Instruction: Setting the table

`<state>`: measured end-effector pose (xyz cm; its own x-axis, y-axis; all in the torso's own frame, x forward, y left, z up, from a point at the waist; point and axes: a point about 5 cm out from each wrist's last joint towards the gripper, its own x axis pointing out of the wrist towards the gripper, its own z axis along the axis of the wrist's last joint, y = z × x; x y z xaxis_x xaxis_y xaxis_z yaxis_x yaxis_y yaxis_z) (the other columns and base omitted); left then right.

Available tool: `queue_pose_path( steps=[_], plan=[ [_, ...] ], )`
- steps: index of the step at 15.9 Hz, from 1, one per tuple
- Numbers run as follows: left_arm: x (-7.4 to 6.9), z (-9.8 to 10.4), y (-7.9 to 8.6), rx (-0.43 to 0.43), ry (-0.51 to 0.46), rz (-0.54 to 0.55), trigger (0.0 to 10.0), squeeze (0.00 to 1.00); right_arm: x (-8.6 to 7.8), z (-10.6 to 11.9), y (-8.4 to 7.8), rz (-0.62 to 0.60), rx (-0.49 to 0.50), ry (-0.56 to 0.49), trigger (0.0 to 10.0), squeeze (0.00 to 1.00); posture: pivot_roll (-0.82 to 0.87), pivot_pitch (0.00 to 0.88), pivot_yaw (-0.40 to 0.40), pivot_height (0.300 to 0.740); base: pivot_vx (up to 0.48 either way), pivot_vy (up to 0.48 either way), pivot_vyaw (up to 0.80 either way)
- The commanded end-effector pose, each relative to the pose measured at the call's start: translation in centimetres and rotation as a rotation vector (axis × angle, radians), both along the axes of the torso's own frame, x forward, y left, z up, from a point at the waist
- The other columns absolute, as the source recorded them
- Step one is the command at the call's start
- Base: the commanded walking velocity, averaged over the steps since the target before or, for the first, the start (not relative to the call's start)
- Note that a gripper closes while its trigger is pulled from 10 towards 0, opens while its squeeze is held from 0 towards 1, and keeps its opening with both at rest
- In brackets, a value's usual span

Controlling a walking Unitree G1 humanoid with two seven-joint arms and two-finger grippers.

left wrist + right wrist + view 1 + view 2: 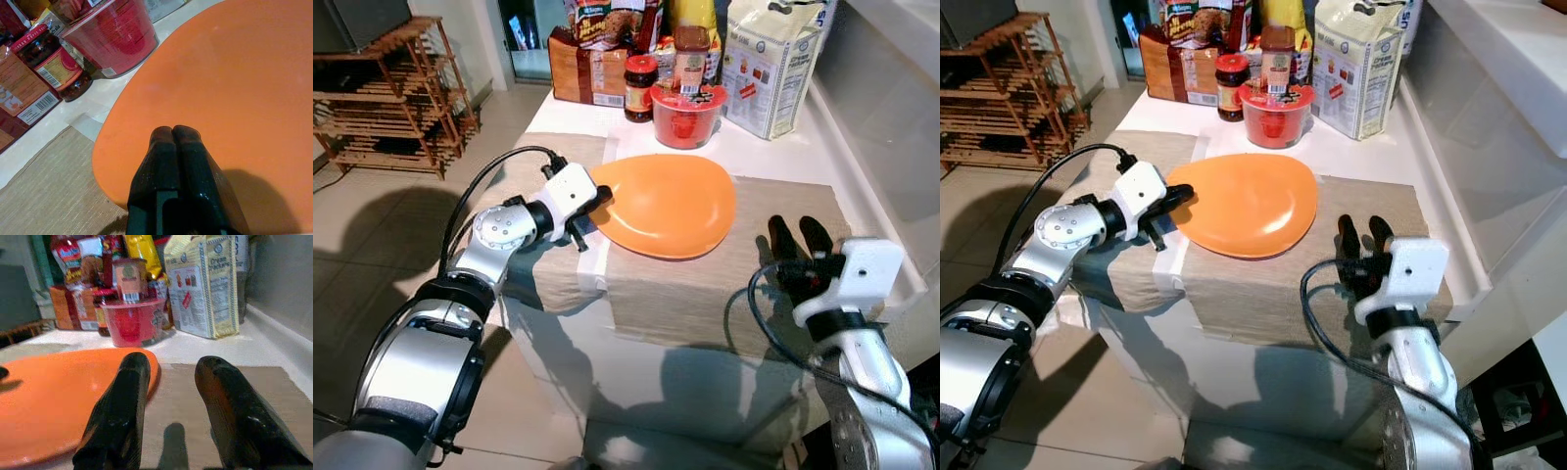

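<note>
An orange plate [671, 204] lies on a beige placemat [705, 294] on the white counter. My left gripper [602, 201] is at the plate's left rim. Its fingers [173, 147] are pressed together, shut, lying over the rim with nothing between them. My right gripper [793, 230] is to the right of the plate, low over the mat. It is open, with bare mat between its fingers [117, 406]; the plate's edge [73, 396] is just to their left.
Behind the plate stand a red noodle tub [687, 113], a dark jar [640, 88], a cracker bag [771, 64] and other food packs. A raised white ledge [891, 108] borders the counter on the right. A wooden rack [386, 98] stands on the floor at far left.
</note>
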<state>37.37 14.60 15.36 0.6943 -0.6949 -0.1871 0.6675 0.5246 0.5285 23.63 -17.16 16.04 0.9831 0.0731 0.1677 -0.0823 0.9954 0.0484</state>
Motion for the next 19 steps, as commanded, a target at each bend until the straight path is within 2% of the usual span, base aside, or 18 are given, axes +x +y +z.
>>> queue_pose_path(
  steps=[1,4,6,10,12,16,19],
  plan=[
    [-1.4,-3.6,0.0,0.086,0.132,-0.037,10.0,0.0,0.1,-0.2,-0.3,-0.008,0.02,0.018,10.0,0.0,-0.08,0.0,0.049,0.722,0.0,0.0,0.0],
    [-2.8,-5.0,-1.1,0.111,0.138,-0.155,10.0,0.0,1.6,0.0,-0.3,0.033,0.178,0.062,10.0,0.0,-0.07,0.0,0.045,0.722,0.0,0.0,0.0],
    [-3.3,-5.5,-1.4,0.105,0.137,-0.19,10.0,0.0,2.0,0.0,-0.4,0.033,0.229,0.074,10.0,0.0,-0.07,0.0,0.045,0.722,0.0,0.0,0.0],
    [-4.3,-6.9,-1.5,0.133,0.175,-0.21,10.0,0.0,2.3,-0.2,-0.2,0.046,0.258,0.092,10.0,0.0,-0.06,0.0,0.047,0.722,0.0,0.0,0.0],
    [-4.9,-8.4,-1.2,0.214,0.227,-0.2,10.0,0.0,2.6,0.1,0.5,0.092,0.282,0.099,10.0,0.0,-0.06,0.0,0.047,0.722,0.0,0.0,0.0],
    [-4.8,-9.0,-0.9,0.262,0.279,-0.177,10.0,0.0,2.5,0.6,0.5,0.107,0.287,0.094,10.0,0.0,-0.06,0.0,0.049,0.722,0.0,0.0,0.0],
    [-5.0,-9.5,-0.8,0.347,0.346,-0.2,10.0,0.0,2.5,0.6,0.4,0.108,0.292,0.102,10.0,0.0,-0.06,0.0,0.051,0.722,0.0,0.0,0.0]
  ],
)
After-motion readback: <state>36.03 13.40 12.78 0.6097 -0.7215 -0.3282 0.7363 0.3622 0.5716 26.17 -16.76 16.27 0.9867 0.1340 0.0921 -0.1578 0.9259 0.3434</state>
